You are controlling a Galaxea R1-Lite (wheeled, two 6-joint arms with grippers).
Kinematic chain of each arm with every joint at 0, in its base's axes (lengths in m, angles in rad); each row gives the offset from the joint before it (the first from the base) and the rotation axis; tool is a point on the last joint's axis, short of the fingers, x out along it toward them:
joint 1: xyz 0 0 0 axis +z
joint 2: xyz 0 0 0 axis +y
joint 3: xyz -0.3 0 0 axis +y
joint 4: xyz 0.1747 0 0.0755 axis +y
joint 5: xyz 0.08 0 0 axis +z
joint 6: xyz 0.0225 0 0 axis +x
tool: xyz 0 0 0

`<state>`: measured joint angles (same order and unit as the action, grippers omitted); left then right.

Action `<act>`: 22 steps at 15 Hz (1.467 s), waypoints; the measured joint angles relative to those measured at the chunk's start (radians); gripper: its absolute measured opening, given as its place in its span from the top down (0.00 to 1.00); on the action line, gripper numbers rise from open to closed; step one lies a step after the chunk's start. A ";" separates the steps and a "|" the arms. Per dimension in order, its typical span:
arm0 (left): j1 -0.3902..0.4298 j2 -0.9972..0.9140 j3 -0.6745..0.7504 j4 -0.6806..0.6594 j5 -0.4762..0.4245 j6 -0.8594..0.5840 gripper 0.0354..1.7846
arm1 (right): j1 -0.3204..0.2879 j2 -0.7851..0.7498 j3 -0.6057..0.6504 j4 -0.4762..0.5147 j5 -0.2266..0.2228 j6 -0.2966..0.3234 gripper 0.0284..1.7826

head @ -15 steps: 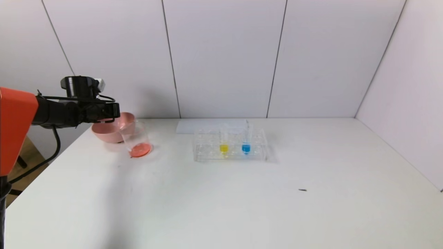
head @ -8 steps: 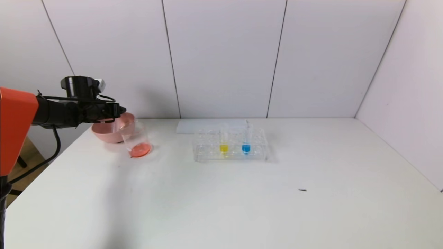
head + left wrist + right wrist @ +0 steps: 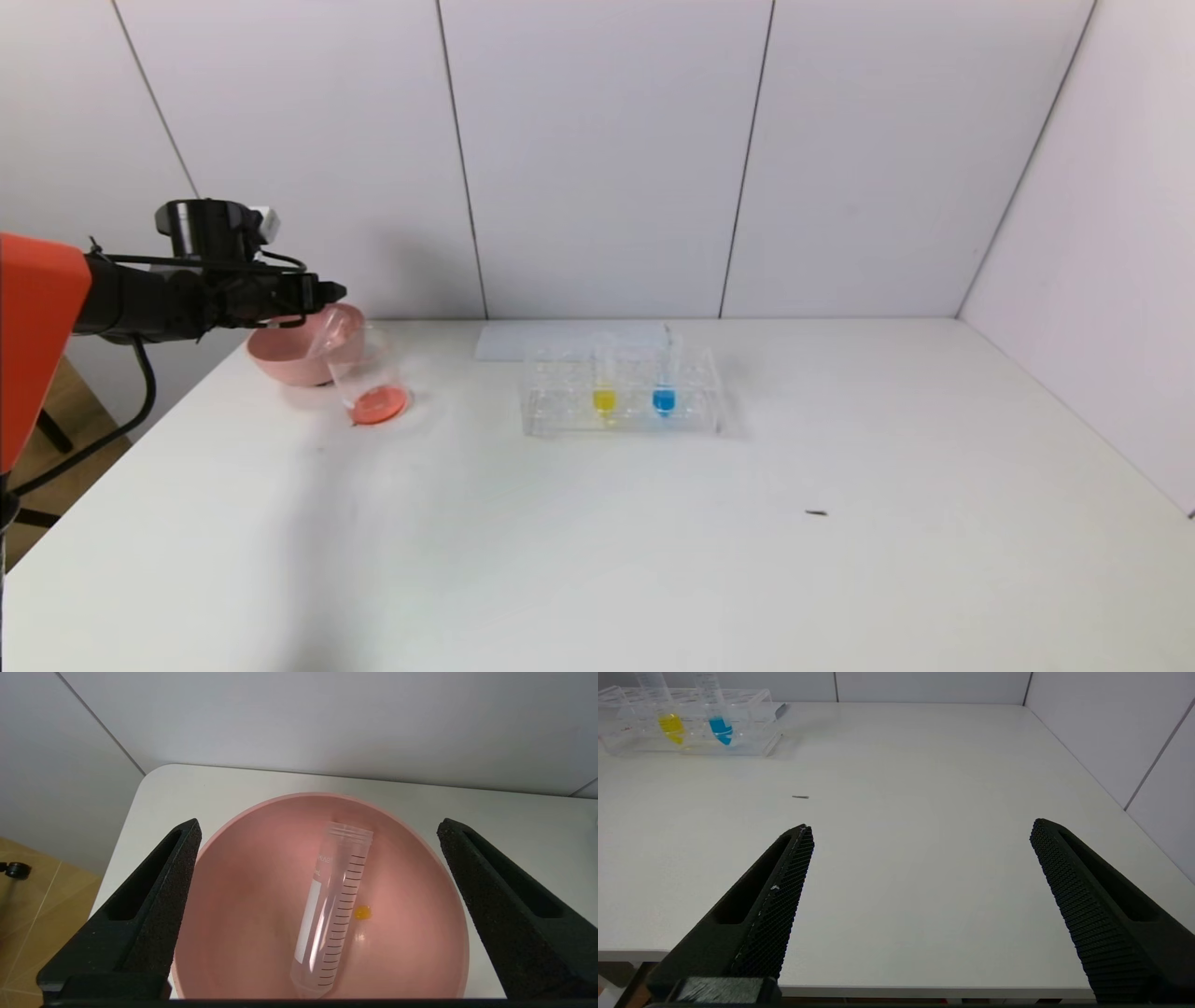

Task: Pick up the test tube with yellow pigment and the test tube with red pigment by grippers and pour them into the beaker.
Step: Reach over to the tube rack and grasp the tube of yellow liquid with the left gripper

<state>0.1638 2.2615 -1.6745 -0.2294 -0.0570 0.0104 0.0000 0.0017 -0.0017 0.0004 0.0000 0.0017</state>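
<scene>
The left gripper (image 3: 317,905), jaws apart, is hanging above the pink bowl (image 3: 224,933), the emptied test tube (image 3: 332,910) lying below it; the red pour looks done, so next is fetching the test tube with yellow pigment (image 3: 604,385).

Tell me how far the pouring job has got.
Done: orange-red liquid sits in the clear glass beaker, and an emptied clear graduated tube lies in the pink bowl. In hand: nothing; the left gripper is open above the bowl. Left: the yellow-tipped test tube stands in the clear rack.
</scene>
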 joint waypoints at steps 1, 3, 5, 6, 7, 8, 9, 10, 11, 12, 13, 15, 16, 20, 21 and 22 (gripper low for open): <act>0.000 -0.006 0.004 0.001 0.000 0.000 0.01 | 0.000 0.000 0.000 0.000 0.000 0.000 0.05; -0.002 -0.026 0.018 0.000 0.000 0.000 0.01 | 0.000 0.000 0.000 0.000 0.000 0.000 0.05; -0.007 -0.049 0.033 0.001 0.000 -0.001 0.01 | 0.000 0.000 0.000 0.000 0.000 0.000 0.05; -0.012 -0.066 0.046 0.001 0.000 -0.001 0.01 | 0.000 0.000 0.000 0.000 0.000 0.000 0.05; -0.017 -0.082 0.063 0.000 0.000 -0.002 0.01 | 0.000 0.000 0.000 0.000 0.000 0.000 0.05; -0.021 -0.101 0.081 -0.001 0.000 -0.002 0.01 | 0.000 0.000 0.000 0.000 0.000 0.000 0.05; -0.024 -0.121 0.098 -0.001 0.001 -0.001 0.01 | 0.000 0.000 0.000 0.000 0.000 0.000 0.05; -0.027 -0.140 0.112 -0.001 0.000 -0.001 0.01 | 0.000 0.000 0.000 0.000 0.000 0.000 0.05; -0.028 -0.162 0.127 -0.002 0.000 -0.001 0.01 | 0.000 0.000 0.000 0.000 0.000 0.000 0.05; -0.032 -0.189 0.145 -0.002 0.000 -0.001 0.01 | 0.000 0.000 0.000 0.000 0.000 0.000 0.05; -0.040 -0.216 0.163 -0.003 0.001 -0.001 0.01 | 0.000 0.000 0.000 0.000 0.000 0.000 0.05; -0.063 -0.280 0.206 -0.004 0.002 -0.001 0.01 | 0.000 0.000 0.000 0.000 0.000 0.000 0.05; -0.072 -0.317 0.233 -0.004 0.004 -0.001 0.01 | 0.000 0.000 0.000 0.000 0.000 0.000 0.05; -0.116 -0.463 0.350 -0.004 0.005 0.006 0.01 | 0.000 0.000 0.000 0.000 0.000 0.000 0.05; -0.132 -0.501 0.382 -0.004 0.006 0.008 0.01 | 0.000 0.000 0.000 0.000 0.000 0.000 0.05; -0.147 -0.534 0.411 -0.003 0.007 0.010 0.01 | 0.000 0.000 0.000 0.000 0.000 0.000 0.05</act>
<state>0.0172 1.7270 -1.2636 -0.2328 -0.0504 0.0202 0.0000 0.0017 -0.0017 0.0004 0.0000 0.0013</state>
